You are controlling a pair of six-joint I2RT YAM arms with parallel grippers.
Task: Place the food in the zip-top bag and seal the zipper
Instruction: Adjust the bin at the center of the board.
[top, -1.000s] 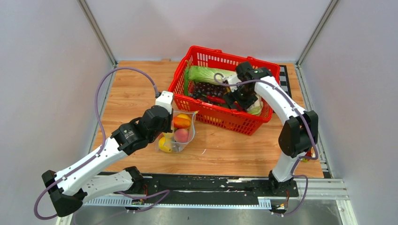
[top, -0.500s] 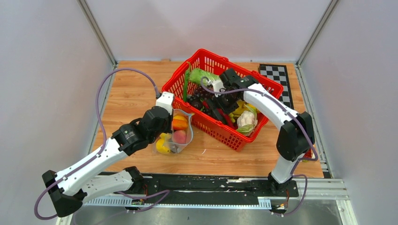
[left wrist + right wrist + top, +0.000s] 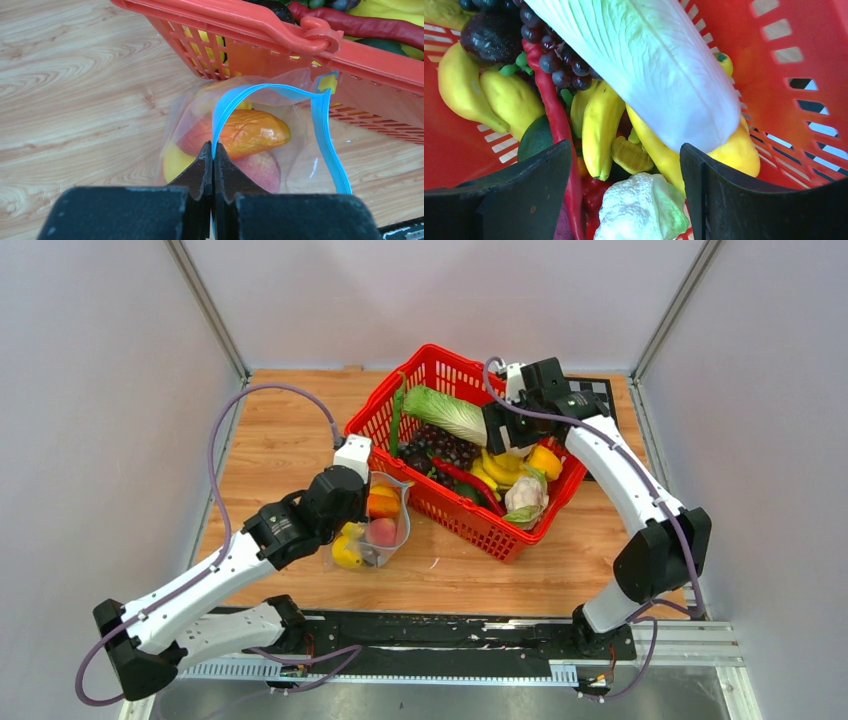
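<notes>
From the overhead camera I see a wooden table with two containers on it. A clear zip-top bag stands left of centre, and a red basket sits behind it and to its right. The bag is just beside the basket's near-left wall; I cannot tell whether they touch.

The bag's mouth is open. Its light blue zipper curves in a wide loop, unsealed. My left gripper is clamped tight, pinching the zipper strip at the edge of the mouth nearest its wrist camera. Inside the bag an orange piece lies on top, with a pinkish peach under it and a yellow fruit low on the left.

In the basket a long green-white cabbage lies across the top of the pile. Beneath and beside it are dark grapes, a long red chili and yellow bananas. A white cauliflower sits toward the near right corner. The right wrist camera also shows two lemon-shaped fruits against one wall.

My right gripper hangs over the far right part of the basket. Its jaws are spread wide with nothing between them, and the bananas and cauliflower lie below the gap.
</notes>
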